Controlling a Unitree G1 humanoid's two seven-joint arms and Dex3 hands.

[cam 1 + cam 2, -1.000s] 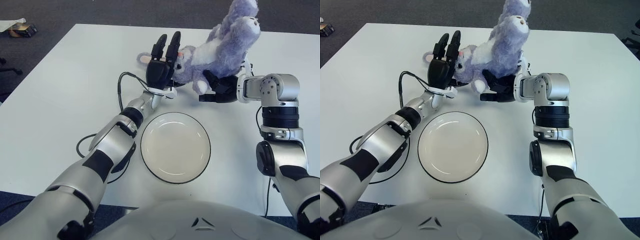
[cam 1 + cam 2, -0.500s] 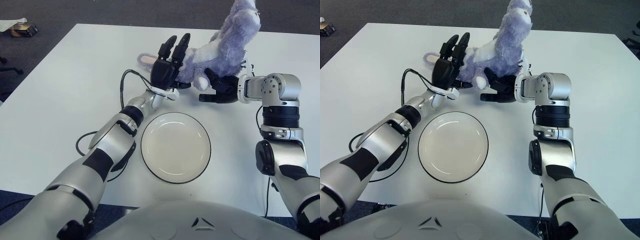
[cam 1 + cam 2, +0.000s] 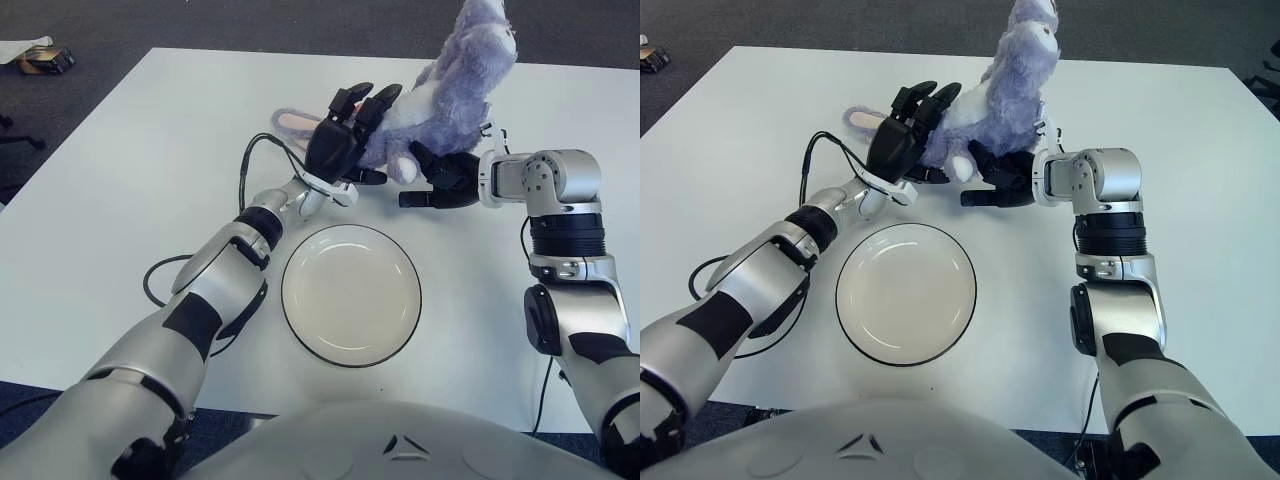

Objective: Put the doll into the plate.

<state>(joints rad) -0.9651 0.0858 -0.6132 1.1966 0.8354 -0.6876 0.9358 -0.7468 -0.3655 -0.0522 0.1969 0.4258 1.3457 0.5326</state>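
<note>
The white bench [image 3: 120, 180] fills most of the scene, and dark floor shows beyond its far edge. The doll [image 3: 450, 85], a purple and white plush rabbit, is the largest thing on it. It is at the far side of the bench, a little right of the middle, and it is held up between the two hands with its legs tilted up to the far right. One long ear with a pink inside sticks out to the left, behind the left hand.

The plate [image 3: 351, 293], white with a dark rim, lies flat on the near middle of the bench. It is empty, and the doll is beyond its far edge, not over it.

The left robot hand [image 3: 346, 135] presses on the left side of the doll, with its black fingers partly spread and bent over the plush. The right robot hand [image 3: 440, 175] grips the doll from the right and from below, with the fingers curled into the fur.

A black cable [image 3: 250, 170] loops on the bench near the left wrist.
</note>
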